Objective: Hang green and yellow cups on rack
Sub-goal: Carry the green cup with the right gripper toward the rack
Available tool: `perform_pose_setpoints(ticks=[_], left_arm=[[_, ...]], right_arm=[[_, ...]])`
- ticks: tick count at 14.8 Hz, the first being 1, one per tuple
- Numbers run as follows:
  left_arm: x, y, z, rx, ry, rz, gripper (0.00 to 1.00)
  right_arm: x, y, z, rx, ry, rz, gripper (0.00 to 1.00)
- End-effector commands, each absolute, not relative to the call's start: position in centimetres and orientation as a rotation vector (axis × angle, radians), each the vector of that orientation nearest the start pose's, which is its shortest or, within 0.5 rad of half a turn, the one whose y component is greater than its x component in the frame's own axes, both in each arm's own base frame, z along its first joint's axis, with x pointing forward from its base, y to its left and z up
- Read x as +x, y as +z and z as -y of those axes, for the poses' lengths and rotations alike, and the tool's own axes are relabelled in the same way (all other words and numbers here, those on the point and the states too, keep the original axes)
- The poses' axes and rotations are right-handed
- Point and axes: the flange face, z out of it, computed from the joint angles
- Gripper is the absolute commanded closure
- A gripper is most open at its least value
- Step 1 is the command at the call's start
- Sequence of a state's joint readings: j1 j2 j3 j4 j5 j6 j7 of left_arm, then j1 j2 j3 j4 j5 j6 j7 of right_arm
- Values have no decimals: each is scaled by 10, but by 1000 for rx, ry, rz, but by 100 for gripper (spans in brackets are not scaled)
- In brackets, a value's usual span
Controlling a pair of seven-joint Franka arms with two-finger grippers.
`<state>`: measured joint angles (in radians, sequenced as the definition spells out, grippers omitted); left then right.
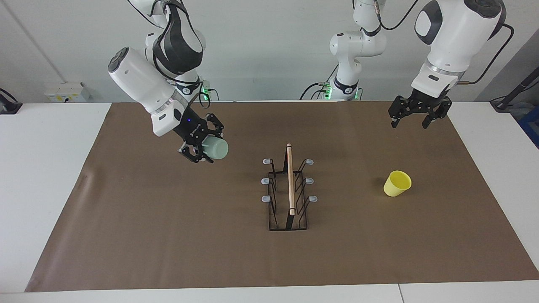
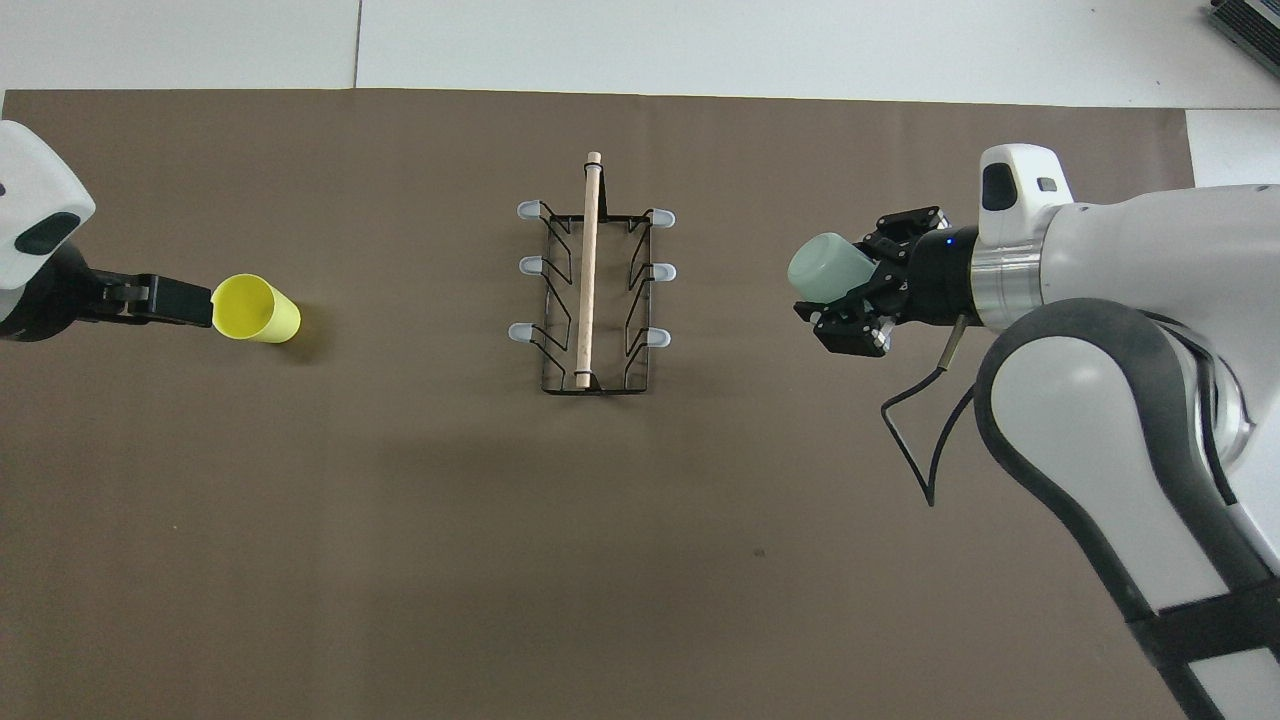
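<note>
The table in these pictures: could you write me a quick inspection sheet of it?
Surface: brown mat on a white table.
Job's things: green cup held in the air; yellow cup on the mat, upright; rack mid-mat, prongs bare.
Clutter: nothing seen.
Grippers: right pincer shut on the green cup; left pincer open, raised over the mat.
Cables: black cable along the right arm.
Surroundings: white wall.

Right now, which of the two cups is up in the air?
The green cup, gripped by the right gripper; the yellow cup stands on the table.
</note>
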<state>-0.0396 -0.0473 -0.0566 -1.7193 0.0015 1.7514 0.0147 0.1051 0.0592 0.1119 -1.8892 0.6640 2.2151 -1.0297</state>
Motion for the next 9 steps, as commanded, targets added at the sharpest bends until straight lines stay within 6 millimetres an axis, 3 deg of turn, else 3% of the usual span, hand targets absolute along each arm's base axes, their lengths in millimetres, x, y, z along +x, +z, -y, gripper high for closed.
perform_pose_setpoints(ticks=[1,4,8,9], left_arm=[[543,597,52,-3147,-113,-178,0],[543,598,53,-3147,-115,-183,0],[543,597,52,-3147,-113,-180,0],[542,597,52,-3147,-98,-178,0]], right_arm=[[581,506,-176,-2361,-768,1124,100],[576,502,-214,-2394,-870,1030,100],[565,475,-266,-2343,-959,805,100],[564,469,-271,-2345,-972,766,100]])
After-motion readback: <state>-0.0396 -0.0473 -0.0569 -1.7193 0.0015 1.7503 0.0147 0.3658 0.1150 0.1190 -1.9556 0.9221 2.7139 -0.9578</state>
